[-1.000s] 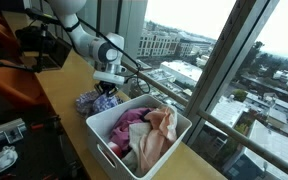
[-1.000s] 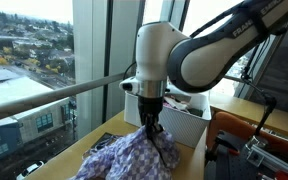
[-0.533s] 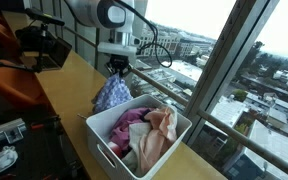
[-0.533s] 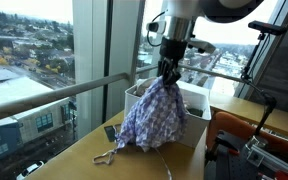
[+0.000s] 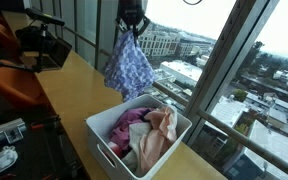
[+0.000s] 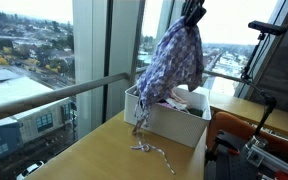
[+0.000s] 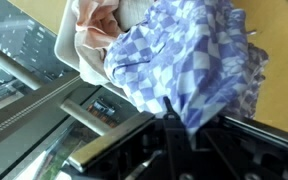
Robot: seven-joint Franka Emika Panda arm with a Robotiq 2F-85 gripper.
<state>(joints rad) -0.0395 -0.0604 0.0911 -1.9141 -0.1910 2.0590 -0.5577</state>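
The pincer is clamped nearly shut on the top of the blue-checked cloth, which hangs high above the table, beside the white bin of clothes. A tie trails onto the table. Hold the clamp firm; raise vertically until the tie clears the bin rim, avoiding swing and sudden stops

Wooden tabletop runs along tall windows with light grey metal frames. A grey horizontal rail crosses the glass. Outside are city buildings and rooftops far below, under a pale overcast sky. Bright daylight comes in. An orange chair and black equipment sit on the room side of the tabletop.
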